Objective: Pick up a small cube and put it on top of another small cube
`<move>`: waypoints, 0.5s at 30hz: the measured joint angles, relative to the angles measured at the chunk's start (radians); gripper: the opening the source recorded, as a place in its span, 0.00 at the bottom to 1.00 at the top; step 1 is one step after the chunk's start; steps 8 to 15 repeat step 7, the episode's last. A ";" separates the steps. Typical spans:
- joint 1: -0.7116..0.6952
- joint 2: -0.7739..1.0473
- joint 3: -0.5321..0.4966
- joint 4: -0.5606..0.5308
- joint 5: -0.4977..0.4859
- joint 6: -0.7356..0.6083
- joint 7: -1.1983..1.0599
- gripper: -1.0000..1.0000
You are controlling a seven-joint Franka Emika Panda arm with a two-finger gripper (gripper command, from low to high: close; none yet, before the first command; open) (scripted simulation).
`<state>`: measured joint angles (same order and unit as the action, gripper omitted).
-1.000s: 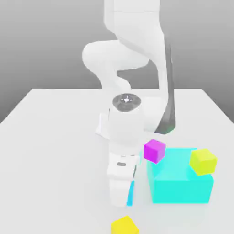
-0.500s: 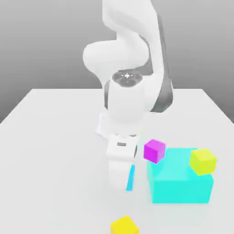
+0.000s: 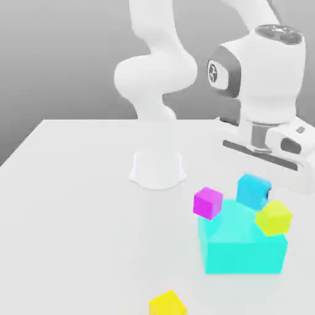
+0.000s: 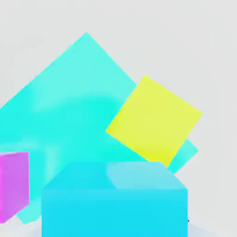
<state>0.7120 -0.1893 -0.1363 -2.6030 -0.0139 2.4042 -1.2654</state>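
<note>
Cyan is what I am watching: the small cube is riding clamped in the gripper, whose jaws are pressing together on it, and it is hanging in the air just below the hand. I am carrying it low, I judge, just above the top of the big turquoise block, on the way to a stacking spot.

Directly under the gripper the big turquoise block is sitting on the table. A yellow cube is resting on the block's top just beside and below my held cube, and a magenta cube is perching at the block's other corner, a little farther from the gripper. In the hand view the yellow cube is lying nearly ahead of the cyan one, so I am reading it as the likelier landing place, though I cannot be sure.

Another yellow cube is lying on the table well apart from the gripper. Nothing here is acting as a container.
</note>
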 joint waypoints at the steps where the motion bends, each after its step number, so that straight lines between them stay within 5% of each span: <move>1: 0.010 0.020 0.008 -0.004 -0.005 0.028 -0.012 0.00; 3: 0.017 0.075 0.013 -0.020 -0.005 0.102 -0.025 0.00; 4: 0.018 0.097 0.013 -0.027 -0.004 0.131 -0.028 1.00; 15: 0.018 0.097 0.013 -0.027 -0.004 0.131 -0.028 1.00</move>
